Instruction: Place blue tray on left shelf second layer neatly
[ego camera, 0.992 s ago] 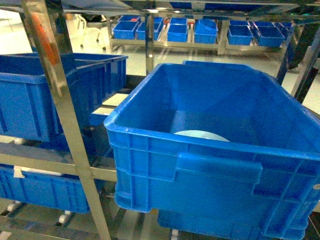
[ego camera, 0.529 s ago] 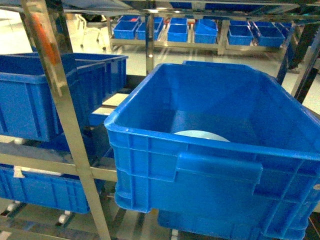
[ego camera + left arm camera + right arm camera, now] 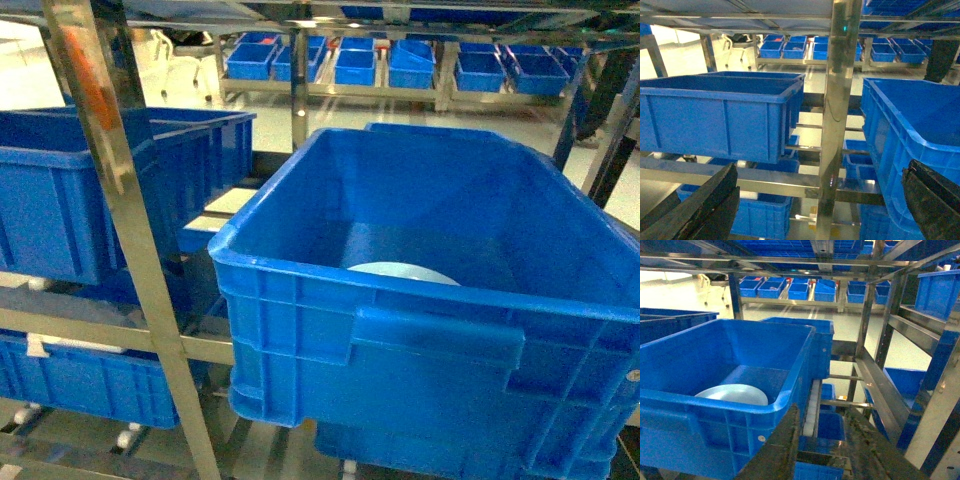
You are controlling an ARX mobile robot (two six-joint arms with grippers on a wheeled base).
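Note:
The white tray (image 3: 402, 271) lies flat on the floor of a large dark-blue crate (image 3: 420, 340), mostly hidden behind the crate's near wall. The right wrist view shows the tray (image 3: 732, 394) more fully, pale and round. The left shelf (image 3: 95, 120) has steel posts and a crossbar tier (image 3: 775, 182) carrying another dark-blue crate (image 3: 715, 115). My left gripper (image 3: 817, 210) is open, its fingers spread wide in front of the steel post (image 3: 837, 115). My right gripper (image 3: 822, 452) is only slightly open and holds nothing, just right of the crate with the tray. Neither gripper appears in the head view.
A lower tier holds more dark-blue crates (image 3: 80, 380). A distant rack of small blue bins (image 3: 400, 60) stands across the floor. Slanted steel rails (image 3: 880, 395) and another blue crate (image 3: 937, 295) are to the right of the big crate.

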